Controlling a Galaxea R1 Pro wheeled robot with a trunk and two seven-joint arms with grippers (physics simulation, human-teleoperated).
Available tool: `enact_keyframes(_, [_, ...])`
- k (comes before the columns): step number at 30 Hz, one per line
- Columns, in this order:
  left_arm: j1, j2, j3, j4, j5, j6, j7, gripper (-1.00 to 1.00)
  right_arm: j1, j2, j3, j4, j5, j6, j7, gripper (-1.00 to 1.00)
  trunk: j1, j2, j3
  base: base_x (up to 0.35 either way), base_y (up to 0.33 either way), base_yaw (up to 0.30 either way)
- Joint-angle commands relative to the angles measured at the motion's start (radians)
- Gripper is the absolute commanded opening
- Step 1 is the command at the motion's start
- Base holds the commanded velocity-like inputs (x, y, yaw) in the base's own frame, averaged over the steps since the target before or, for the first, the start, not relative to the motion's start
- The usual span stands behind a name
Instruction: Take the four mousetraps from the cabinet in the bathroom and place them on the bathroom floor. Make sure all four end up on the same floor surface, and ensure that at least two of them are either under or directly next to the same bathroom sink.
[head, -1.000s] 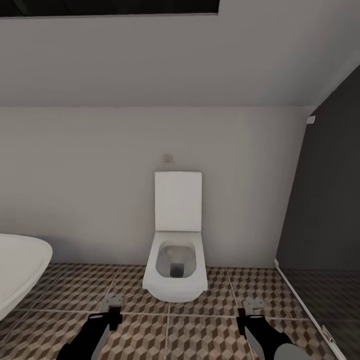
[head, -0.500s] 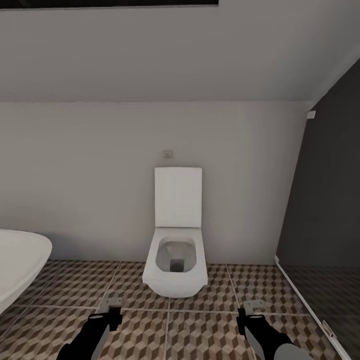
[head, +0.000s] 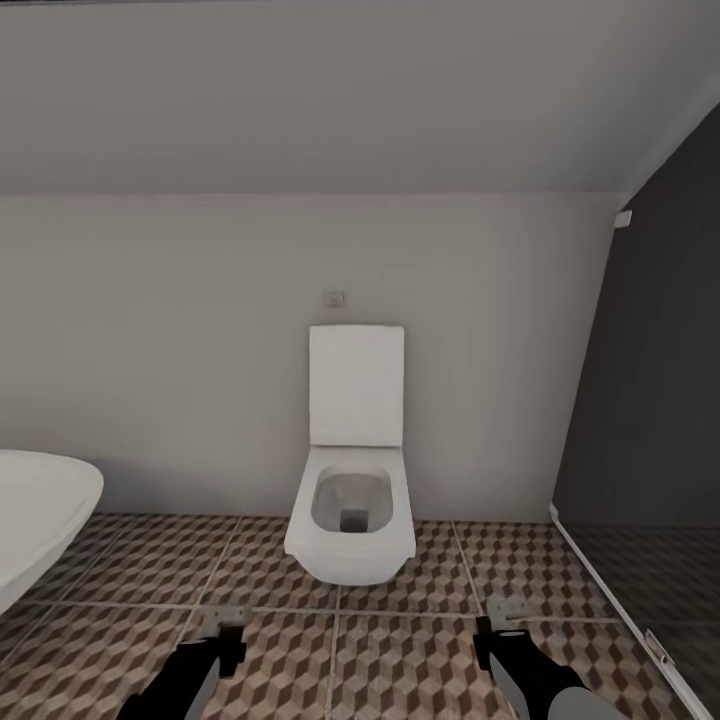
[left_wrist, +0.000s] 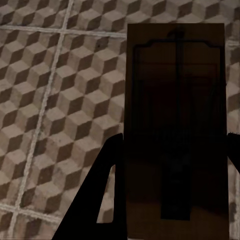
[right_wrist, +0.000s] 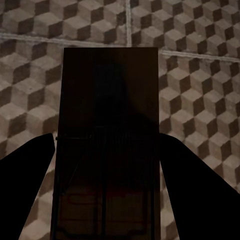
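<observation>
A pale wall, a white toilet (head: 352, 500) and cube-patterned bathroom floor (head: 130, 570) face the robot; since a second ago the toilet and bathtub rim (head: 40, 520) have slid up the head view, so the camera dipped or backed off, not the fixtures. The left gripper (left_wrist: 172, 165) pinches a mousetrap (left_wrist: 175, 125) and the right gripper (right_wrist: 107, 165) a second mousetrap (right_wrist: 110, 125), both held above tiles. With no sink ahead, I judge the robot is mid-carry.

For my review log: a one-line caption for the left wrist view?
Left gripper holding a mousetrap above the cube-patterned bathroom floor.
</observation>
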Motion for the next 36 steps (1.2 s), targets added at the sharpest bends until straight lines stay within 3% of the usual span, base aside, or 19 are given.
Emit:
enact_keyframes(1, [0.0,-0.001,0.006,-0.001,-0.011,0.008,-0.003,-1.0,0.0,0.0,-0.001,-0.002,0.01,0.009,-0.002,-1.0,0.004,-0.008,-0.004,0.0,0.0,0.0])
enact_keyframes(24, [0.0,-0.002,0.006,0.002,-0.011,0.014,-0.004,-1.0,0.0,0.0,0.001,-0.002,0.013,0.015,0.004,-1.0,0.092,-0.169,-0.076,0.0,0.0,0.0])
enact_keyframes(36, [0.0,-0.002,0.006,0.002,-0.011,0.014,-0.004,-1.0,0.0,0.0,-0.001,-0.002,0.009,0.02,0.003,-1.0,0.097,-0.172,-0.123,0.0,0.0,0.0])
